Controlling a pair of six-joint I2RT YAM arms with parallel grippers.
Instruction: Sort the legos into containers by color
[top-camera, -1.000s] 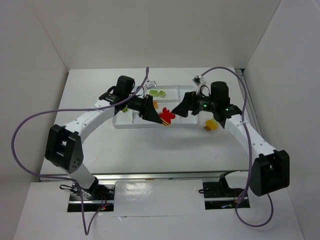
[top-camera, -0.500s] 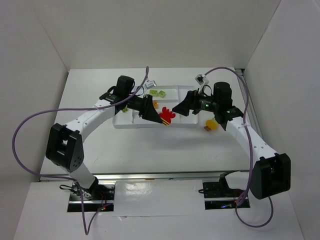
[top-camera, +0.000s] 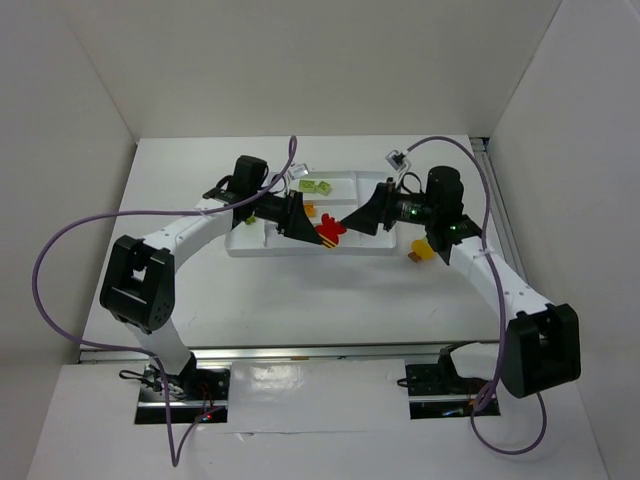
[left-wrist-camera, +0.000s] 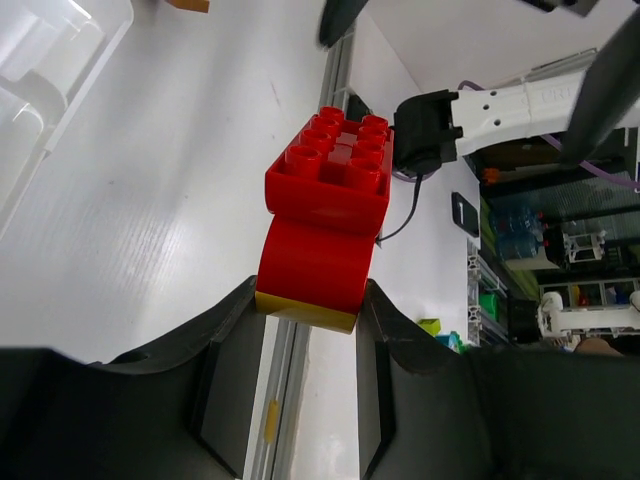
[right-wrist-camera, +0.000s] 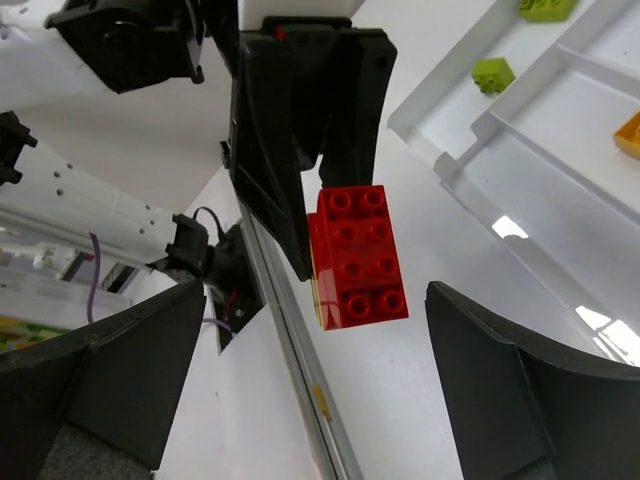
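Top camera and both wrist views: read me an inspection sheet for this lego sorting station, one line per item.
Surface: white table, no spills seen.
Job's things: the white tray holds two lime green legos at its far side and an orange lego. A red lego stack with a yellow underside is held between the arms. A yellow lego and a brownish lego lie by the right arm; they are outside the tray.
Clutter: nothing seen.
Grippers: left gripper shut on the red lego stack; right gripper open, facing it.
Cables: purple cables loop from both arms.
Surroundings: white walls.
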